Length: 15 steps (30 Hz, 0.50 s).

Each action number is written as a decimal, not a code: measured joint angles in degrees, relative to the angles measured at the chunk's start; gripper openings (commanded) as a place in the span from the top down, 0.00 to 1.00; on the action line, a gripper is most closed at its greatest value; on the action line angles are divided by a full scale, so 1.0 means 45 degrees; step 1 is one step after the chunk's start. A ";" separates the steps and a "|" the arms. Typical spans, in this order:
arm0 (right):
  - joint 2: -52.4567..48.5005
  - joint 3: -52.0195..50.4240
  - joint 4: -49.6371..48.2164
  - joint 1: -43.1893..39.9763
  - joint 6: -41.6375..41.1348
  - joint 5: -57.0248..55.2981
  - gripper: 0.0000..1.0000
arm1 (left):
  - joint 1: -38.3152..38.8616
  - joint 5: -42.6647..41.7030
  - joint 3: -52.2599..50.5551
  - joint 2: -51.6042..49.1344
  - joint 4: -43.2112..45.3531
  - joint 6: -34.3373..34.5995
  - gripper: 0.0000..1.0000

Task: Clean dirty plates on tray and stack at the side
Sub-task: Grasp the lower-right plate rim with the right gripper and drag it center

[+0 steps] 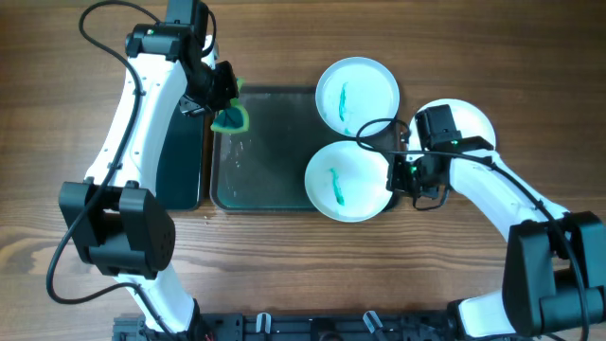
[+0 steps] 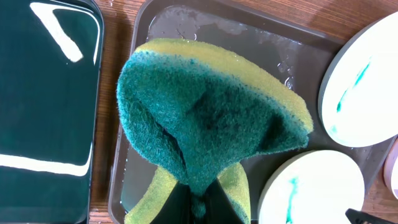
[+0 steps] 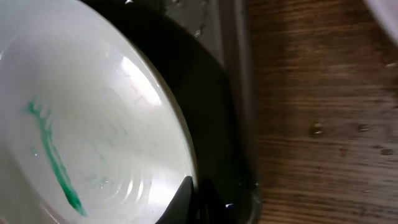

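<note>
The dark grey-green tray holds two white plates, each with a teal smear: one at its far right corner and one at its near right corner. A third white plate lies on the table right of the tray, partly under my right arm, with no smear showing. My left gripper is shut on a folded green-and-yellow cloth above the tray's far left corner. My right gripper is shut on the right rim of the near plate.
A narrower black tray lies along the left side of the big tray and also shows in the left wrist view. Water drops sit on the big tray's floor. Bare wooden table lies in front and at the far right.
</note>
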<state>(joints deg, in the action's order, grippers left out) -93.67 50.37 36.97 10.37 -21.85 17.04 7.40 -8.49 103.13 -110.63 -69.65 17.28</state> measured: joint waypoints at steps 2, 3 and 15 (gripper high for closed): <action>-0.0039 0.0510 -0.0199 0.0918 -0.0971 0.0102 0.96 | 0.0000 -0.0005 0.0000 0.0005 0.0000 0.0000 0.96; -0.0044 0.0845 -0.0641 0.1486 -0.1671 -0.0015 0.96 | 0.0000 0.0000 0.0000 0.0005 0.0000 0.0000 0.96; -0.2055 0.1627 -0.5110 0.5197 -0.7393 -0.3143 0.89 | 0.0000 -0.0005 0.0000 0.0005 -0.0063 0.0000 0.96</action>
<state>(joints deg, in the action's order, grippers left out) -102.91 57.69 13.98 33.76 -55.11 2.90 7.40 -8.51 103.13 -110.61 -69.93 17.28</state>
